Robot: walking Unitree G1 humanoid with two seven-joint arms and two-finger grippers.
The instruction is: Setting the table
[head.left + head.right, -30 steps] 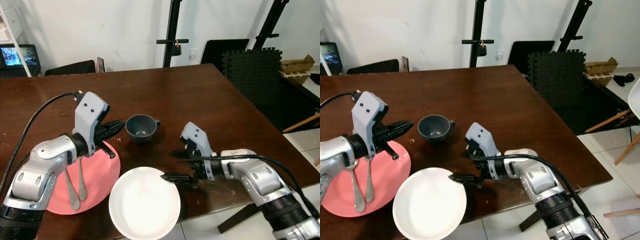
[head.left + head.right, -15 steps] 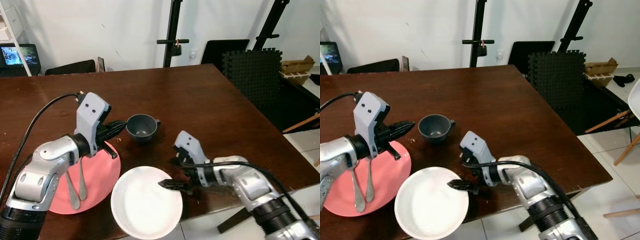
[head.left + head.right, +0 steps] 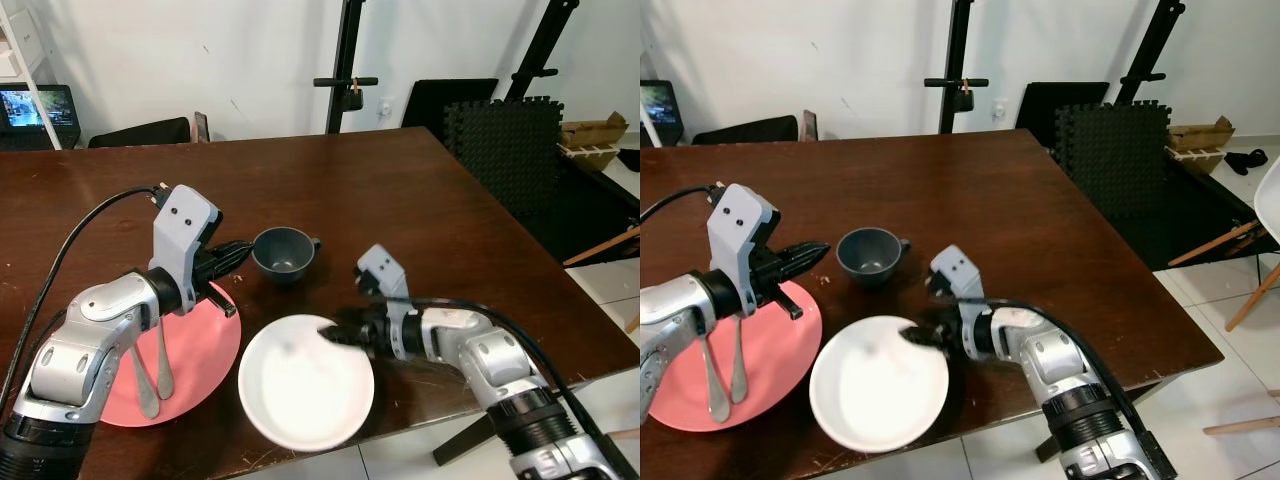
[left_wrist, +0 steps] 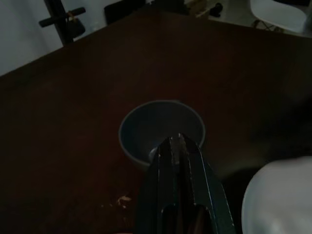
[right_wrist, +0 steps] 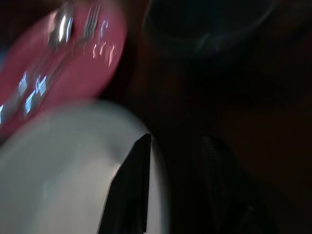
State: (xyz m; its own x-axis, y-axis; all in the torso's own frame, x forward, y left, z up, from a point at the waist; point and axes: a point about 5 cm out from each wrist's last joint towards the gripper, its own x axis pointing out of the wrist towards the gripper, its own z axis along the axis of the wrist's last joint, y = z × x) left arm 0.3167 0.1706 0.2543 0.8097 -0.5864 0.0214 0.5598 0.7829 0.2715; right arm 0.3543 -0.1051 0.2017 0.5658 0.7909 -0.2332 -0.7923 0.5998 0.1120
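Black fingers of the right gripper stand apart at the rim of the white plate at the table's front edge. Left gripper (fingers together) hovers beside the grey cup, above the pink plate carrying cutlery.

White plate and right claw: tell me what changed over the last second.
The right claw closed in over the white plate's rim, one finger above it, and the plate slid rightward. The left claw, cup and pink plate with cutlery stayed put.
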